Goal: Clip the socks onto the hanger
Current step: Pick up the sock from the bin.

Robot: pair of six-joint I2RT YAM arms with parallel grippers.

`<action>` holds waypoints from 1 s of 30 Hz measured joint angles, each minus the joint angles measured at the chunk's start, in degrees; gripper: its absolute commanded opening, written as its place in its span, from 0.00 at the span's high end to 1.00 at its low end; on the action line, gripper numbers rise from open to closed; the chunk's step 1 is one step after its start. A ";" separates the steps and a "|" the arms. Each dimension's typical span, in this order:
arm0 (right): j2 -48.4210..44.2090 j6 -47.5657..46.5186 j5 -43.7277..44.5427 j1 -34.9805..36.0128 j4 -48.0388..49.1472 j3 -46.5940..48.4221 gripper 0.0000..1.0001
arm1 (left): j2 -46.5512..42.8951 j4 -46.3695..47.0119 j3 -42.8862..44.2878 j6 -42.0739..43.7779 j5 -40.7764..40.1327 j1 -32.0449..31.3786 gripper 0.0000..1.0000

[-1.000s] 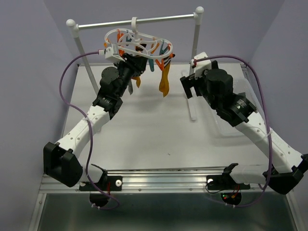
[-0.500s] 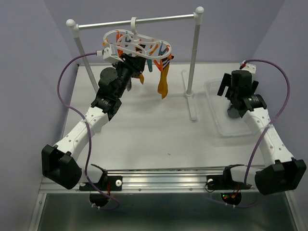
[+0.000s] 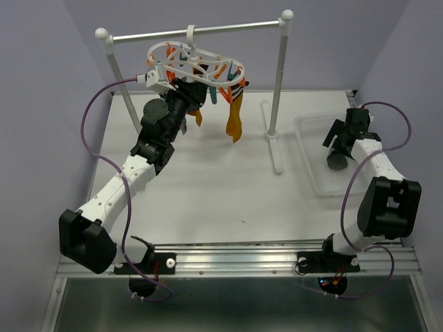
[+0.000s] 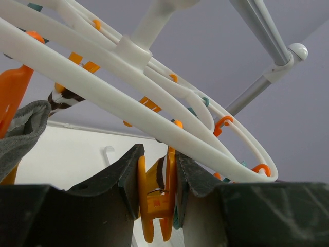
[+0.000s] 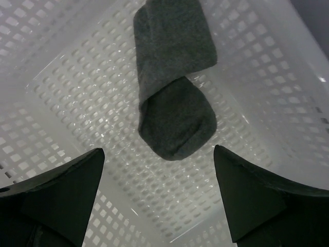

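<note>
The white oval hanger (image 3: 197, 62) hangs by its hook from the rail, with orange and teal clips dangling from it. A mustard sock (image 3: 236, 121) with a striped cuff hangs from it. My left gripper (image 3: 185, 91) is up under the hanger, shut on an orange clip (image 4: 157, 195). In the left wrist view a grey sock (image 4: 23, 134) hangs at the left edge beside the hanger (image 4: 103, 90). My right gripper (image 3: 341, 138) is open over the clear basket (image 3: 311, 128). A folded dark grey sock (image 5: 175, 82) lies in the basket, just ahead of the right gripper (image 5: 159, 190).
The metal rail stand (image 3: 201, 29) has white posts, and its right foot (image 3: 277, 155) lies on the table between the hanger and the basket. The basket's perforated walls (image 5: 61, 62) surround the right gripper's fingers. Purple cables loop off both arms.
My right arm has swung away from the hanger to the right and now points down into the basket. My left gripper has stayed at the hanger on the clip.
</note>
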 measured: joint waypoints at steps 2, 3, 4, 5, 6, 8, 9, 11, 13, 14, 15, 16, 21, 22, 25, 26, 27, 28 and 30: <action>2.03 -0.22 -2.23 0.04 2.29 -0.55 0.10 | 0.00 0.04 0.00 -0.02 -0.31 0.00 1.00; 3.26 -0.15 -2.84 0.09 3.13 -0.61 0.12 | 0.00 0.07 0.00 -0.02 -0.48 0.00 1.00; 4.20 -0.09 -3.23 0.13 3.76 -0.61 0.14 | 0.00 0.07 0.00 -0.04 -0.55 0.00 1.00; 5.55 0.13 -3.58 0.22 4.57 -0.61 0.14 | 0.00 0.07 -0.02 -0.04 -0.72 0.00 1.00; 6.86 0.50 -3.85 0.24 5.14 -0.66 0.16 | -0.02 0.07 -0.02 -0.04 -0.87 -0.02 1.00; 9.18 0.98 -4.15 0.22 6.16 -0.79 0.22 | -0.09 0.09 -0.11 -0.04 -1.25 -0.02 1.00; 9.86 1.01 -4.28 0.20 6.69 -0.98 0.30 | -0.24 0.13 -0.28 -0.02 -1.51 -0.02 1.00; 11.15 1.27 -4.35 0.22 7.91 -1.64 0.36 | -0.39 0.20 -0.44 -0.02 -1.81 -0.02 1.00; 12.26 1.77 -4.11 0.22 8.44 -1.77 0.53 | -0.44 0.31 -0.44 -0.02 -2.03 -0.02 1.00; 12.59 1.88 -3.76 0.22 9.03 -1.77 0.60 | -0.44 0.31 -0.44 -0.02 -2.05 -0.02 1.00; 12.70 1.99 -3.58 0.20 9.51 -1.77 0.67 | -0.44 0.31 -0.44 -0.02 -2.05 -0.02 1.00; 12.76 1.99 -3.28 0.20 10.36 -1.77 0.76 | -0.44 0.31 -0.44 -0.02 -2.10 -0.02 1.00; 12.79 1.53 -3.15 0.20 12.98 -1.55 0.99 | -0.44 0.31 -0.44 0.00 -2.16 -0.02 1.00; 12.79 1.46 -3.28 0.20 13.09 -1.38 0.99 | -0.44 0.31 -0.44 0.00 -2.16 -0.02 1.00; 11.85 1.11 -4.85 0.20 13.29 -1.16 0.99 | -0.44 0.31 -0.46 0.02 -2.21 -0.02 1.00; 11.02 1.11 -5.20 0.20 12.96 -0.98 0.99 | -0.44 0.31 -0.46 0.00 -2.21 -0.02 1.00; 10.29 1.14 -5.20 0.22 12.74 -0.79 0.99 | -0.44 0.31 -0.46 0.00 -2.21 -0.02 1.00; 9.27 1.16 -5.18 0.22 12.44 -0.17 0.99 | -0.44 0.31 -0.46 0.00 -2.21 -0.02 1.00; 7.65 1.22 -5.16 0.20 12.72 0.66 0.99 | -0.44 0.35 -0.52 0.00 -2.21 -0.02 1.00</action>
